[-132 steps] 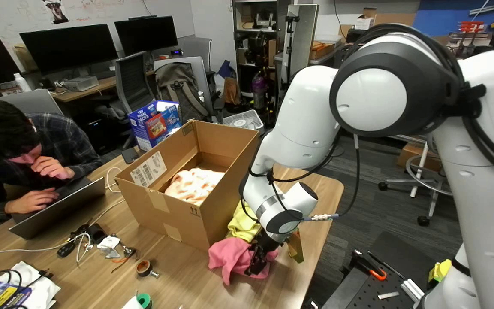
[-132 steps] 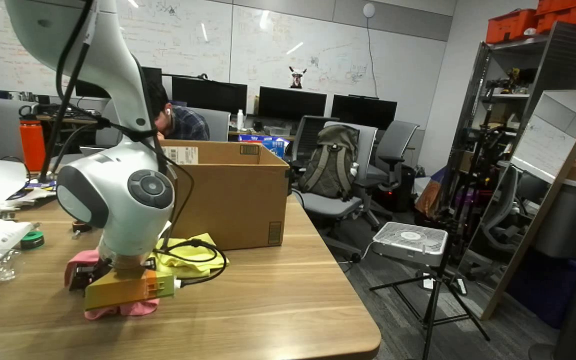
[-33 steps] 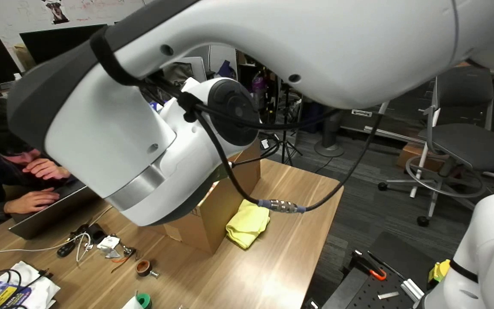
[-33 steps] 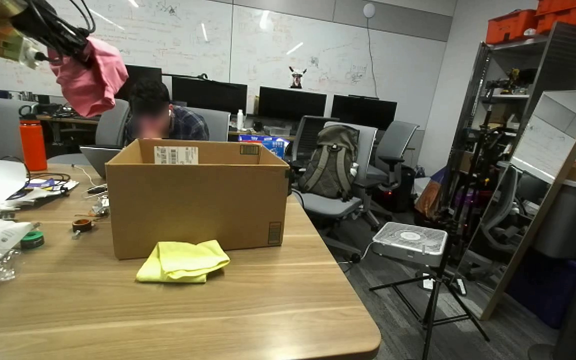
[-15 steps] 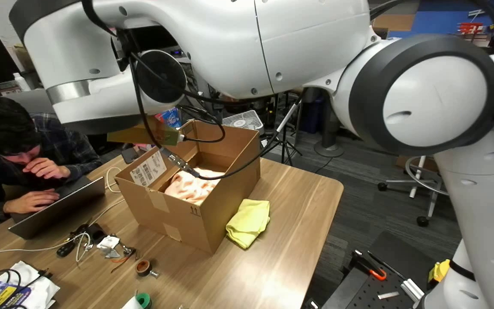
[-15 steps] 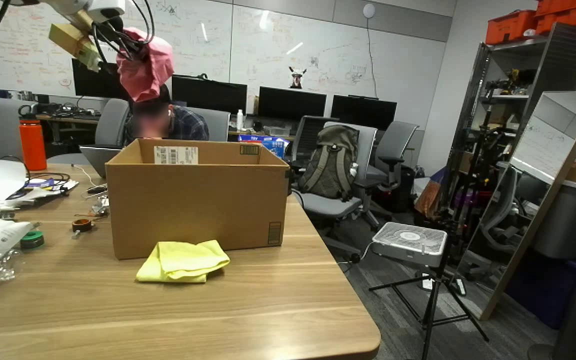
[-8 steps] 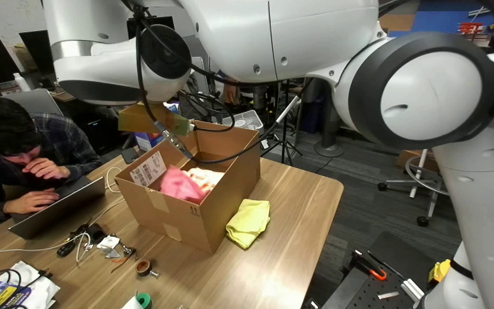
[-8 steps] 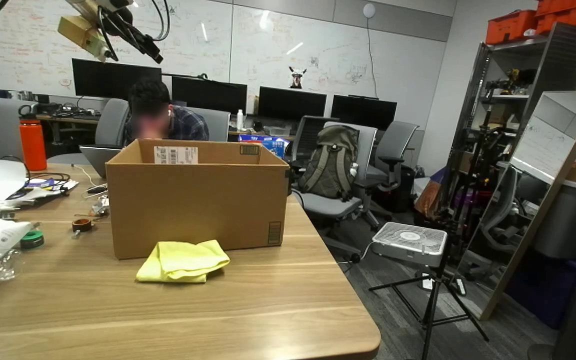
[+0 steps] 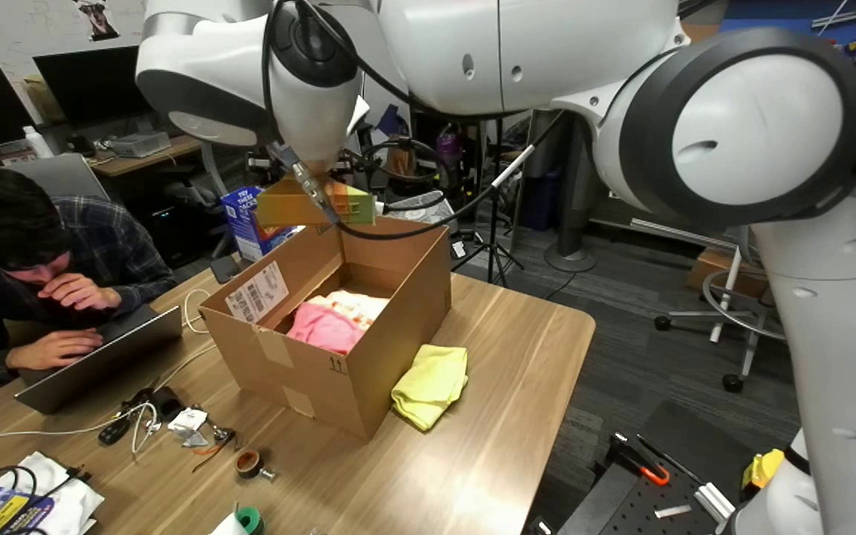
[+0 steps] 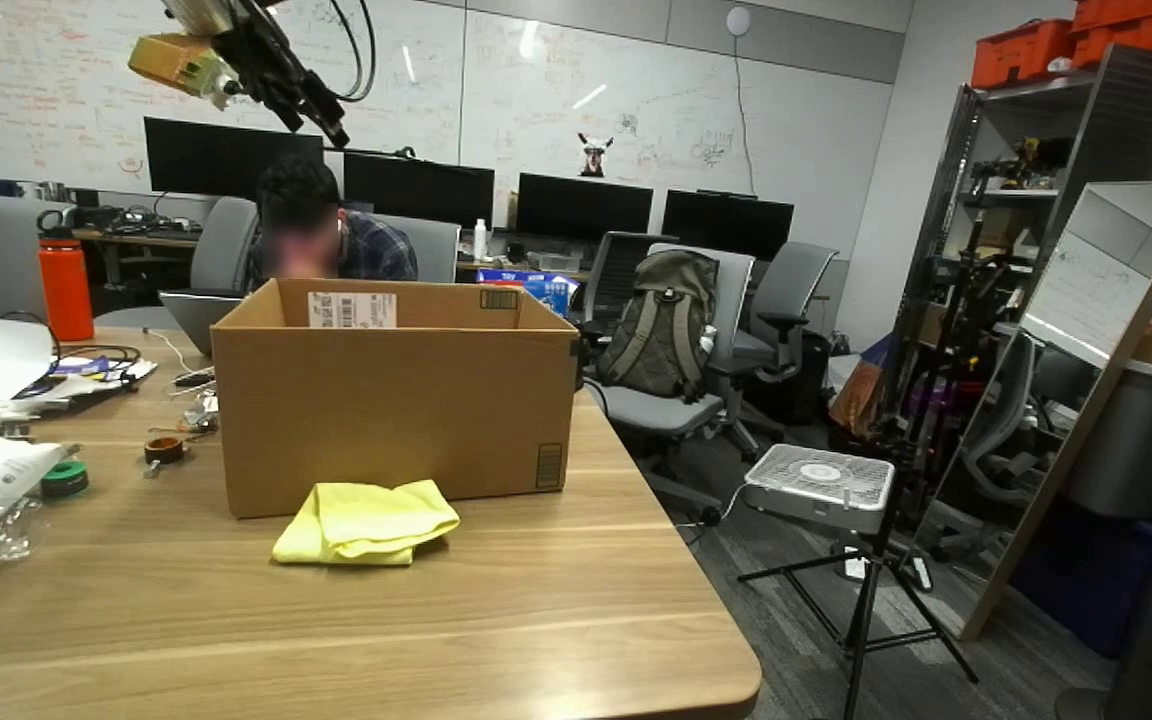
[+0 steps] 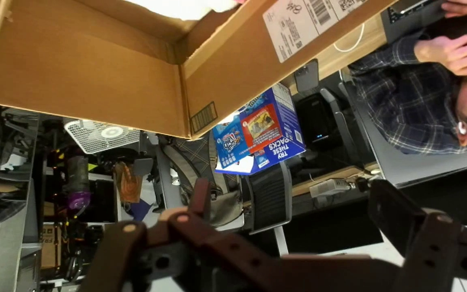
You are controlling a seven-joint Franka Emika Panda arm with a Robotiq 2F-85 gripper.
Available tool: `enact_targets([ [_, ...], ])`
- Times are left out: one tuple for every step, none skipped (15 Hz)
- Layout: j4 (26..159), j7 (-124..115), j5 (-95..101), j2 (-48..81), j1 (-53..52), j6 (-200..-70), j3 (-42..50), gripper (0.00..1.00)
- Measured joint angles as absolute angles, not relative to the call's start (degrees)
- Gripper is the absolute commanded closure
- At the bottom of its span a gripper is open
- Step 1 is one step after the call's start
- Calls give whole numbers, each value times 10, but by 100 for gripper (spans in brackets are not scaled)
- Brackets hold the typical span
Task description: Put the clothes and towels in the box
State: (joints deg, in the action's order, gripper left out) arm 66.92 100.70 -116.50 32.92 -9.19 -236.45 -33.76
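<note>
The large brown cardboard box [image 9: 305, 383] stands open-topped on the table, its white label facing inward. Inside lie a bright pink cloth [image 9: 324, 331] and a cream and pale pink cloth [image 9: 357, 303], partly overlapped. A folded yellow cloth [image 9: 430, 386] rests on the tabletop against the outside of the box, also visible as the yellow cloth [image 10: 366, 525] in an exterior view. My gripper [image 10: 316, 125] hangs well above the box's rim. In the wrist view the gripper [image 11: 294, 198] is spread wide with nothing between its fingers. The arm hides most of it in an exterior view.
A person sits at a laptop [image 9: 112, 357] beside the box. A blue snack carton [image 11: 262, 129] is just beyond the box. Cables, a brown tape roll [image 9: 249, 464] and a white plastic packet [image 9: 41, 490] lie on the near part of the table. A cable loops from my wrist.
The pink cloth, lifted from the table and held a second ago, has dropped into the box. My gripper has opened and risen far above the table, moving sideways too. The yellow cloth has stayed put over the last two seconds.
</note>
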Motion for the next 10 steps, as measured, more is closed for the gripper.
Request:
enact_targets([
  [674,1025,-1178,323,-78,-2367,-342,0],
  [681,1041,-1192,315,-64,-2367,-345,0],
  [690,1056,-1211,305,-51,-2366,-343,0],
  [702,1072,-1233,293,-40,-2365,-337,0],
  [715,1088,-1255,280,-27,-2364,-331,0],
  [730,1104,-1278,266,-15,-2362,-325,0],
  [745,1121,-1300,253,-2,-2359,-319,0],
  [760,1142,-1324,238,11,-2355,-313,0],
  [776,1165,-1348,223,23,-2350,-307,0],
  [791,1192,-1373,207,36,-2345,-300,0],
])
